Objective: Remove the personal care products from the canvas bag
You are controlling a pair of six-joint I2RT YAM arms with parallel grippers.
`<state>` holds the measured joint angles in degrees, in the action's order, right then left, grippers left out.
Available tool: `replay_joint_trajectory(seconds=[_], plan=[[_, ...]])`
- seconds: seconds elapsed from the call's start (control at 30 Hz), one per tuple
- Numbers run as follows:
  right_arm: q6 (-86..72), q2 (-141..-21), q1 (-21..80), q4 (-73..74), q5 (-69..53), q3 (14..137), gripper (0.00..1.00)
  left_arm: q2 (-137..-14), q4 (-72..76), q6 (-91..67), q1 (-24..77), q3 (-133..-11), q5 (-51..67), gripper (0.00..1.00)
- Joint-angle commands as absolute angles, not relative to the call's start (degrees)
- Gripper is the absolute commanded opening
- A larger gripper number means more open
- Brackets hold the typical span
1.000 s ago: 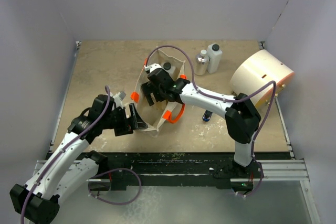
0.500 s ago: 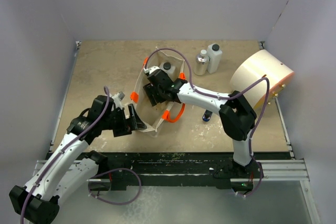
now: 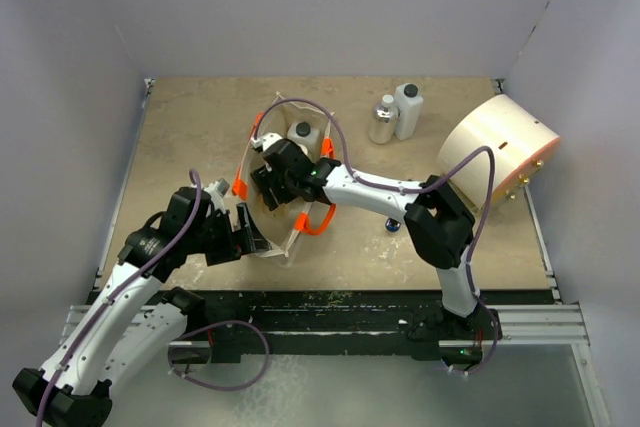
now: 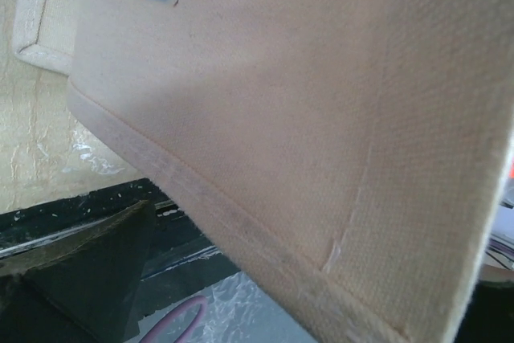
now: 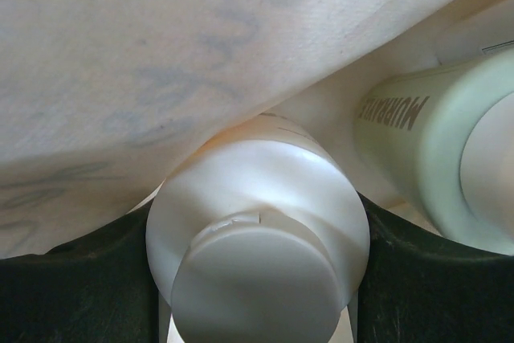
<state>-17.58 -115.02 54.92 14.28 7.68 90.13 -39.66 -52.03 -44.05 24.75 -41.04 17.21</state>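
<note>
desk (image 3: 180, 137): bag (image 4: 281, 118) is shifting left; left fingers (image 4: 72, 279) are open beside it, right fingers (image 5: 72, 295) gripping white bottle (image 5: 257, 263) beside "murda"-lettered green bottle (image 5: 434, 142).

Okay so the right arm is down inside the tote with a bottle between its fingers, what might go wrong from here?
1. The canvas bag sags onto the cream-capped bottle held in the right gripper; lifting may snag the cloth and drag the bag along.
2. A second bottle lies right beside the gripped one and might get knocked or pulled with it.
3. The gripped bottle is round and smooth, so it could slip out of the grip on the way up.
</note>
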Motion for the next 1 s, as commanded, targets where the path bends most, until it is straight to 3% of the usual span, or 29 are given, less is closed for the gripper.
replay_joint_trajectory(seconds=[0.0, 0.4, 0.73, 0.97], plan=[[-19.76, -108.29, 55.93, 7.35, 3.49, 90.19, 0.00, -40.13, -53.36, -42.19, 24.48, -43.06, 16.07, 0.95], [-23.17, -90.46, 54.88, 7.34, 6.37, 89.35, 0.00, -39.45, -53.62, -42.54, 24.44, -43.15, 14.88, 0.94], [-31.87, -75.58, 49.02, 0.61, -1.68, 84.58, 0.00, -39.36, -53.53, -42.55, 24.45, -43.07, 14.94, 0.94], [-27.70, -65.43, 45.99, 8.54, 9.88, 82.93, 0.00, -39.23, -53.54, -42.50, 24.43, -43.07, 14.94, 0.94]])
